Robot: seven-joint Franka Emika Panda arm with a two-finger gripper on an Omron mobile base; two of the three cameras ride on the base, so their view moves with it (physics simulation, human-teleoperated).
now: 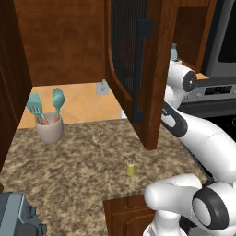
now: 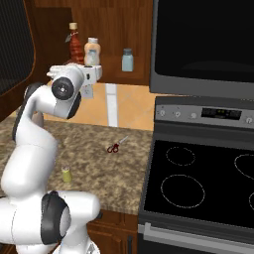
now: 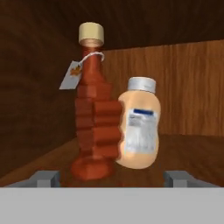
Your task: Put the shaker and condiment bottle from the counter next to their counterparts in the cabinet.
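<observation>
On the cabinet shelf [image 3: 192, 146], a tall red bottle [image 3: 92, 118] and a pale orange bottle [image 3: 139, 127] stand touching, straight ahead of the end effector [image 3: 111, 177], whose widely parted fingertips [image 3: 43, 177] flank them. Bare shelf lies open to the right, up to a pale blue-grey bottle [image 2: 127, 60] standing apart. The open cabinet door [image 1: 138, 69] hangs down over the table [image 1: 83, 161], walling the arm's left side. Around the shaker [image 1: 131, 167] the table is free, with the utensil cup [image 1: 49, 129] and scissors [image 2: 115, 146] well away.
</observation>
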